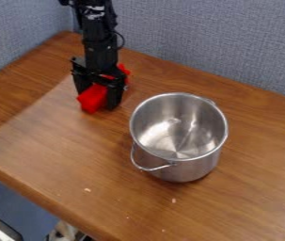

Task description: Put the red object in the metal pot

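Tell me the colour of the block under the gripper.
Bright red block, seen best in the camera view, its only view.

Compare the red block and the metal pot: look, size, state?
The red object is matte, boxy and small; the metal pot is shiny, round and far larger. The block lies between the open gripper's fingers; the pot stands clear, empty. Both rest on the wooden table.

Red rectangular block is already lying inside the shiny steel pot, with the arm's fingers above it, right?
Not in the pot. The camera view shows the red rectangular block on the wooden table, left of the empty shiny steel pot, with the open fingers down around it.
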Motion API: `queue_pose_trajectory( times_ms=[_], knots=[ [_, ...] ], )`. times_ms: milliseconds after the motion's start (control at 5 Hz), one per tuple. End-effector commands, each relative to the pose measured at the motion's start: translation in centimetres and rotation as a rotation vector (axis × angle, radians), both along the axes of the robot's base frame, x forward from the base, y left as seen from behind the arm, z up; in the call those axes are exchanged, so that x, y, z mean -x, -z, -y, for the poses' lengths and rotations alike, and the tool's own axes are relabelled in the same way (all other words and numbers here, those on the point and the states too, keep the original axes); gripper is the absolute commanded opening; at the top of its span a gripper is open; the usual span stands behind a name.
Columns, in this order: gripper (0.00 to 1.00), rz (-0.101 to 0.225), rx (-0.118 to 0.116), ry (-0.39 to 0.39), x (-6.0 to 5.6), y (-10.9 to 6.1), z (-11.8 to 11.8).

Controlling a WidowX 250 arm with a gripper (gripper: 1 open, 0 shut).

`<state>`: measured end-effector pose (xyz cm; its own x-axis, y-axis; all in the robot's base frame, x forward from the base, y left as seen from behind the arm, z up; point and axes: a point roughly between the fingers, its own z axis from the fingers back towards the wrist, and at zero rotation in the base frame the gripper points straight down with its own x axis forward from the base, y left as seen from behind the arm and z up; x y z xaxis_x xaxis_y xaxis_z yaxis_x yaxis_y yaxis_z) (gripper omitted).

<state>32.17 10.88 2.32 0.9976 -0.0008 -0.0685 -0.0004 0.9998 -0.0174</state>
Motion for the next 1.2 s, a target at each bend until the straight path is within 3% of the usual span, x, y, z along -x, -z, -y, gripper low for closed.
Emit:
queue_pose_trajectory(
  times_ms=[0, 400, 800, 1000],
  knots=[
    [0.00, 0.074, -0.029, 0.050, -0.2, -2.6, 0.3],
    [0.00, 0.081, -0.029, 0.117, 1.1, -2.9, 1.0],
    [0.00, 0.082, -0.036, 0.150, 2.2, -4.0, -0.6],
    [0.00, 0.087, -0.036, 0.168, 2.1, -4.8, 0.4]
  ],
)
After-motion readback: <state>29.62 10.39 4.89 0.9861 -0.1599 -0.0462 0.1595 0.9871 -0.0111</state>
